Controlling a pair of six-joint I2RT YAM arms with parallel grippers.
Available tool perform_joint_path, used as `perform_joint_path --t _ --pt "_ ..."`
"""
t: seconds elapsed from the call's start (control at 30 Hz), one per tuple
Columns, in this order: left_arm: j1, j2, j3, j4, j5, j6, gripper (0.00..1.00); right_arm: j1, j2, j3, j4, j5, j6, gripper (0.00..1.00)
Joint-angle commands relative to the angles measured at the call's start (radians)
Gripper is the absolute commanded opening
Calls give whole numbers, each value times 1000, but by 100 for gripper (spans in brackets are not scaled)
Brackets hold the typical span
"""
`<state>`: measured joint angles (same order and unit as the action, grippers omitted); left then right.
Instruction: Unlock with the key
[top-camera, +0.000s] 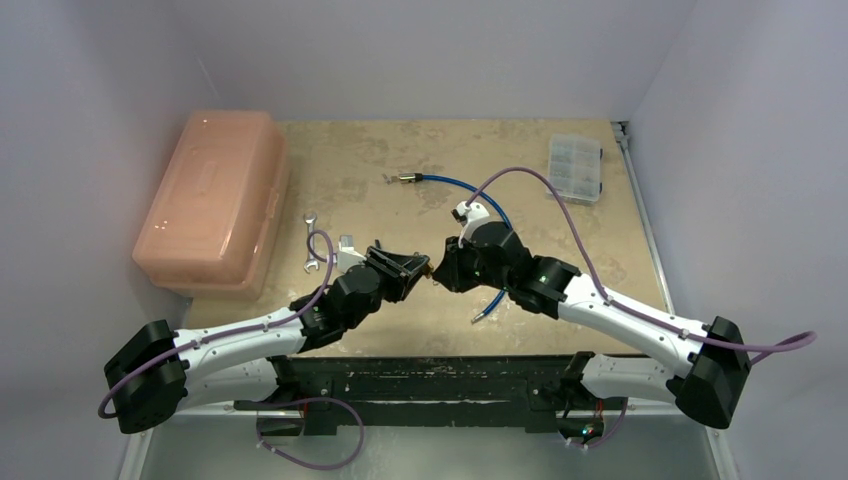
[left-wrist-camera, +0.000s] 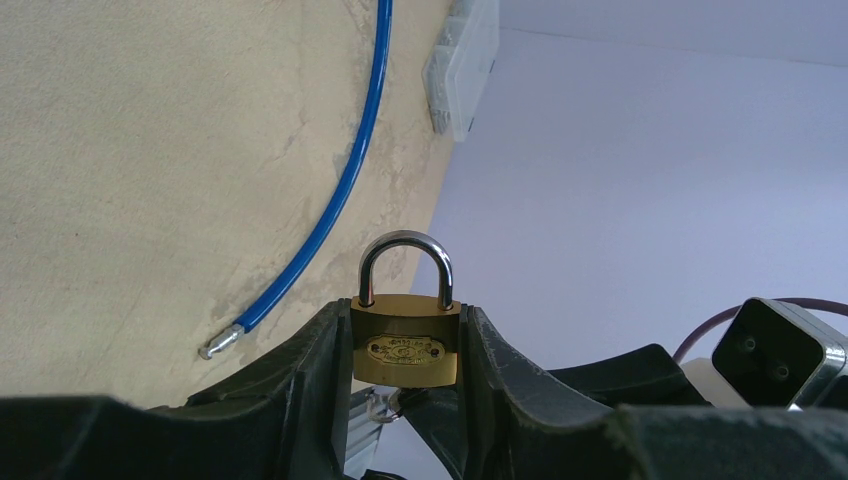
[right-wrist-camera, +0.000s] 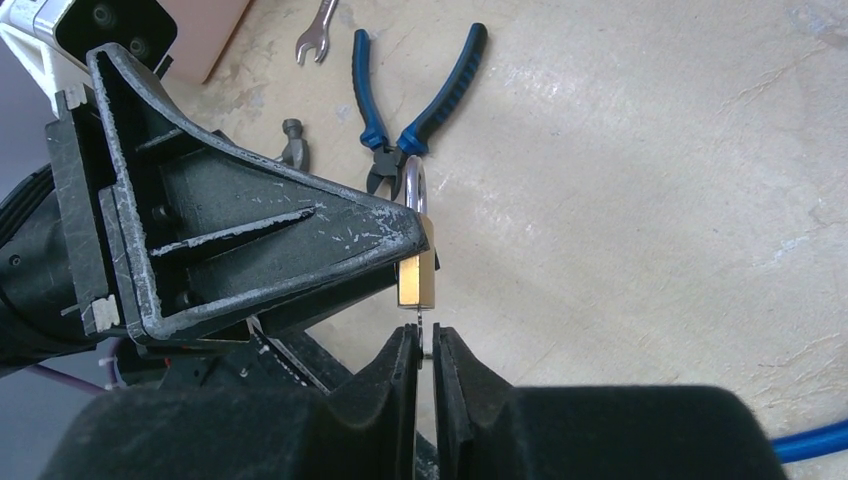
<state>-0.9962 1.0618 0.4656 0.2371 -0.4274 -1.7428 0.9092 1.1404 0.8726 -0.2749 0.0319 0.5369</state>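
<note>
My left gripper (top-camera: 412, 266) is shut on the small brass padlock (left-wrist-camera: 405, 345), gripping its body from both sides, steel shackle pointing away. The padlock also shows in the right wrist view (right-wrist-camera: 418, 275), held above the table. The tiny silvery key (right-wrist-camera: 421, 324) sticks out of the padlock's bottom, between the tips of my right gripper (right-wrist-camera: 424, 336). Its jaws stand nearly closed around the key, with a thin gap showing. The key's head shows under the padlock in the left wrist view (left-wrist-camera: 385, 405). The two grippers meet tip to tip in the top view, the right gripper (top-camera: 446, 272) on the right.
Blue-handled pliers (right-wrist-camera: 410, 90), a silver wrench (right-wrist-camera: 318, 30) and a small metal piece (right-wrist-camera: 293, 140) lie on the table beyond the padlock. A pink box (top-camera: 215, 200) stands far left. A blue cable (top-camera: 470, 185) and a clear organizer (top-camera: 575, 167) lie at the back.
</note>
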Motion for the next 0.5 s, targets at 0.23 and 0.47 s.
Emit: perform_joint_path --t 0.23,0.47 --pt "-2 -17 35 32 -12 6 0 -2 1 -22 44 -14 -10 0" --pt "-2 -13 30 39 14 -6 0 -1 7 -27 92 -6 6 0"
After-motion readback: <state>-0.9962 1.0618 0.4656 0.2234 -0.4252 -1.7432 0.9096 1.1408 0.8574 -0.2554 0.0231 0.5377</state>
